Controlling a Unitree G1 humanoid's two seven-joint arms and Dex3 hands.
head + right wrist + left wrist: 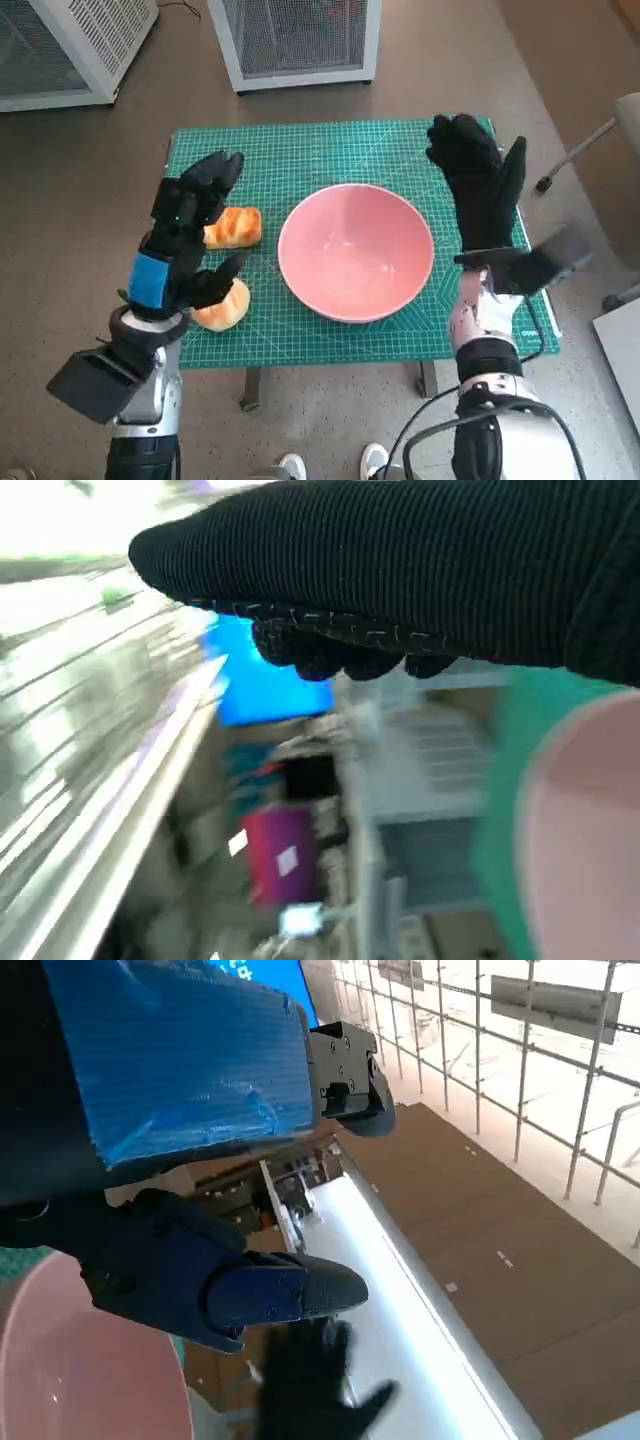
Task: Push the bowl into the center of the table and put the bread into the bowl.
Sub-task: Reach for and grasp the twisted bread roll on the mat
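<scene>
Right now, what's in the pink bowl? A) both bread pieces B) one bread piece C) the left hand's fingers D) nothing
D: the pink bowl shows only its bare inside, and both bread pieces lie on the green mat beside it, near the left hand.
</scene>
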